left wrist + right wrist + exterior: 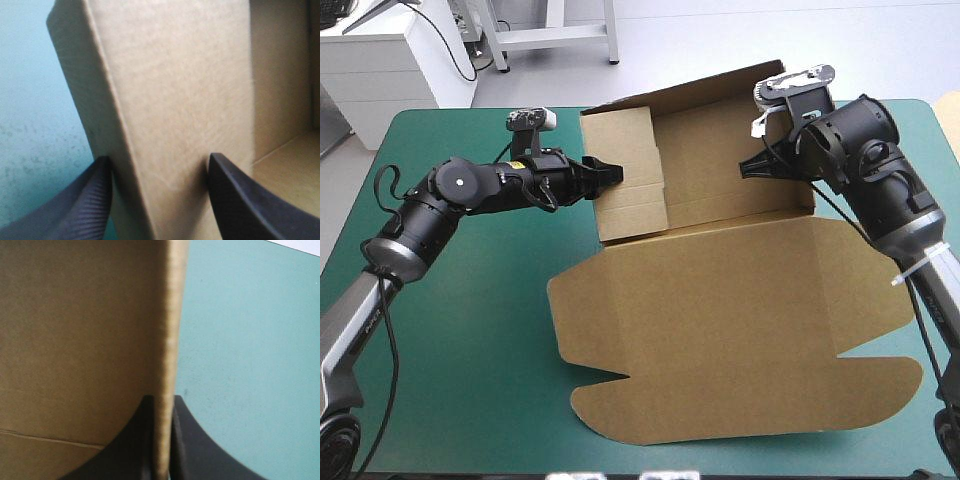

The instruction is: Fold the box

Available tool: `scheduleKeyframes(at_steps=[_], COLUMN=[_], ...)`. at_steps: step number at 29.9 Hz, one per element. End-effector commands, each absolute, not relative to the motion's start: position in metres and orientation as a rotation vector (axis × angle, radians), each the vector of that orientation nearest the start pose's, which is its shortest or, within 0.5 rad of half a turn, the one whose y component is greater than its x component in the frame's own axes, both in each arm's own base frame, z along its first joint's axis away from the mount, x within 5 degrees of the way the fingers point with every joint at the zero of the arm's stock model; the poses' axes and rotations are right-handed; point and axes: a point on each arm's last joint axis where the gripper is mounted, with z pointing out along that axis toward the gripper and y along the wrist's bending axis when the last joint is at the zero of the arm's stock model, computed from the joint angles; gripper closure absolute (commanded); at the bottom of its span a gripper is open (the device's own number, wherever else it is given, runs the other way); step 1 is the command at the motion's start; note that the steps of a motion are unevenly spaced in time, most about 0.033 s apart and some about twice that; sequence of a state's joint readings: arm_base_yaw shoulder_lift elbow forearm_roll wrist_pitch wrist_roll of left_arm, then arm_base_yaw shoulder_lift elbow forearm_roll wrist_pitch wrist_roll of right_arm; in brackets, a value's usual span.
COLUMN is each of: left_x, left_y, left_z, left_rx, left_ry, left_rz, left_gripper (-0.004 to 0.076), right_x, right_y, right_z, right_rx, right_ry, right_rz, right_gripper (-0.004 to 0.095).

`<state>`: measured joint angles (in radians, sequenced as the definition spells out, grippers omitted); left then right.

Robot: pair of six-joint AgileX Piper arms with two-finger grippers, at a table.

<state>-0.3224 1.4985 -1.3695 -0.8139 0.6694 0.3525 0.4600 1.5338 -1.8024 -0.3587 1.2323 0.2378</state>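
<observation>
High view is showing the box (720, 330) lying at the middle of the table and reaching toward its far edge. The far part is standing up as an open tray with raised walls, while the broad lid with its rounded flaps is lying flat toward the near edge.

The board is looking light and stiff. It is likely bending only along its scored creases and springing back when released (the left wall's inner flap is leaning in at a slant, not lying flush). The smooth faces may be slippery under the pads, so the best hold is probably on a wall's top edge, close to a crease, not on a wide panel that could buckle.

The left gripper (610, 172) is reaching in from the tray's left side. In the left wrist view its black fingers are bracketing the doubled left wall of the box (180, 100), one on the outer face and one on the inner flap. Both seem to be touching board, so the left gripper (159, 160) is pinching that thick fold, not standing free.

The right gripper (752, 165) is working at the tray's right wall. Its wrist view is showing the right gripper (162, 399) pressed almost together on the wall's thin edge, with the box (75, 340) filling one side.

The teal-green cover (460, 330) is lying bare around the board.
</observation>
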Motion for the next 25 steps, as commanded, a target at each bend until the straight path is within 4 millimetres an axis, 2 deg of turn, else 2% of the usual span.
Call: scheduleKeyframes(at_steps=[1, 16, 17, 18, 20, 21, 25], left_x=[0.302, 0.299, 0.299, 0.299, 0.297, 0.298, 0.299], left_y=[-0.143, -0.147, -0.147, -0.147, -0.151, -0.152, -0.155], left_z=[0.403, 0.402, 0.402, 0.401, 0.398, 0.397, 0.395], left_rx=[0.19, 0.178, 0.193, 0.218, 0.281, 0.291, 0.272], left_ry=[2.07, 2.093, 2.097, 2.1, 2.113, 2.116, 2.115], left_rz=[-0.859, -0.923, -0.92, -0.911, -0.903, -0.901, -0.921], left_gripper=[0.0321, 0.0332, 0.0365, 0.0434, 0.0668, 0.0727, 0.0731], right_x=[0.28, 0.274, 0.274, 0.274, 0.274, 0.274, 0.274], right_y=[0.118, 0.13, 0.13, 0.13, 0.131, 0.131, 0.132], right_z=[0.474, 0.476, 0.476, 0.476, 0.477, 0.477, 0.477], right_rx=[-0.265, -0.275, -0.272, -0.27, -0.271, -0.271, -0.262], right_ry=[2.231, 2.199, 2.2, 2.2, 2.191, 2.188, 2.186], right_rz=[-0.023, -0.051, -0.05, -0.049, -0.041, -0.037, -0.023], right_gripper=[0.0905, 0.0906, 0.0906, 0.0906, 0.0906, 0.0906, 0.0906])
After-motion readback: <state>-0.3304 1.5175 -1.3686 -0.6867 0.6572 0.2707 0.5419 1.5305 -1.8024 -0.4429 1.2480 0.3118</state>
